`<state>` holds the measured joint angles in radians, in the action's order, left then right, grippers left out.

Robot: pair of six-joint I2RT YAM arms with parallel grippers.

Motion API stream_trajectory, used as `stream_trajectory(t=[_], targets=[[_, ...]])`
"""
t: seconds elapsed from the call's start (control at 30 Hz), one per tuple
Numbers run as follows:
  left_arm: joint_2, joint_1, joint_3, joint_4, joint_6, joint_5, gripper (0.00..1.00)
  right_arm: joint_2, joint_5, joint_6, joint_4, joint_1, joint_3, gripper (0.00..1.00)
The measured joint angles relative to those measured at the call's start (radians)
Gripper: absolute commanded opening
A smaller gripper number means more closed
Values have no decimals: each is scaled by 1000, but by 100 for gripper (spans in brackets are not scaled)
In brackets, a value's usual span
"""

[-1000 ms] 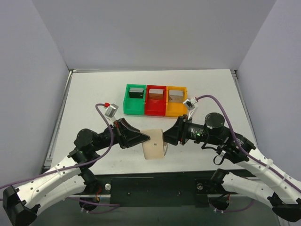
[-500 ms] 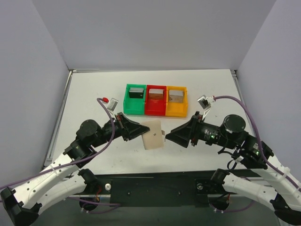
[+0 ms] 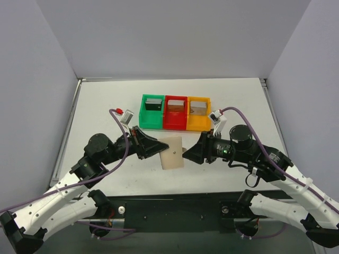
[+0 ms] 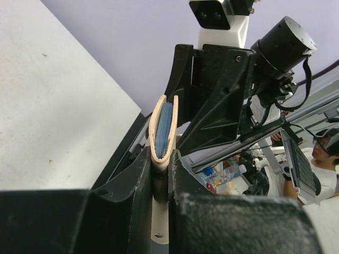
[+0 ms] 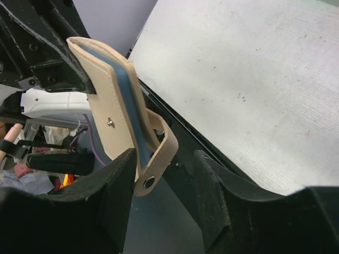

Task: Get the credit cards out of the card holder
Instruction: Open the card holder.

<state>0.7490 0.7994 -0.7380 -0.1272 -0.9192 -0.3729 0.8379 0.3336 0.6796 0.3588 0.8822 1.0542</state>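
Note:
The card holder (image 3: 172,152), a tan wallet folded shut, hangs above the table's near edge with my left gripper (image 3: 158,147) shut on its left side. In the left wrist view the card holder (image 4: 163,129) shows edge-on, blue lining between tan covers, pinched by my left gripper (image 4: 161,161). My right gripper (image 3: 185,154) is at its right edge, open. The holder's snap strap (image 5: 159,153) lies between the jaws of my right gripper (image 5: 164,172), close to the left finger (image 5: 114,185). Credit cards stand in the bins: dark (image 3: 153,103), brownish (image 3: 175,106), grey (image 3: 197,108).
A green bin (image 3: 150,123), a red bin (image 3: 175,124) and an orange bin (image 3: 198,124) stand side by side at mid-table behind the grippers. White table surface (image 3: 106,106) spreads around them, with grey walls on three sides.
The right gripper let go of the holder, drew back to the right, then returned to its right edge with open jaws. The left gripper shifted the holder slightly farther from the near edge.

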Motion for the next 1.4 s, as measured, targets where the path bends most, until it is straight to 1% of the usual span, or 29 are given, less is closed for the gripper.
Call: stream_trajectory(t=[0.17, 0.37, 0.73, 0.93, 1.0, 1.07, 1.13, 1.17, 1.2, 1.23, 1.4], targets=[[-14, 0, 5, -30, -18, -30, 0, -23, -16, 0, 13, -17, -23, 41], [-19, 0, 37, -113, -56, -64, 0, -33, -10, 1, 17, -24, -31, 41], [25, 0, 71, -276, -143, -114, 0, -33, 72, 50, -89, -26, -36, 43], [49, 0, 92, -363, -187, -135, 0, -45, 98, 77, -132, -30, -63, 39], [60, 0, 98, -393, -202, -140, 0, -49, 106, 87, -146, -32, -73, 36], [69, -1, 105, -421, -220, -145, 0, -51, 118, 103, -168, -32, -85, 31], [77, -1, 112, -453, -234, -150, 0, -58, 131, 116, -193, -32, -98, 17], [79, -1, 116, -467, -242, -151, 0, -61, 139, 125, -207, -32, -102, 13], [82, -1, 121, -482, -250, -150, 0, -62, 147, 128, -220, -32, -105, 5], [85, -1, 126, -496, -256, -149, 0, -62, 156, 137, -235, -32, -108, 0], [104, 0, 139, -562, -283, -153, 0, -64, 180, 161, -270, -31, -113, 0]])
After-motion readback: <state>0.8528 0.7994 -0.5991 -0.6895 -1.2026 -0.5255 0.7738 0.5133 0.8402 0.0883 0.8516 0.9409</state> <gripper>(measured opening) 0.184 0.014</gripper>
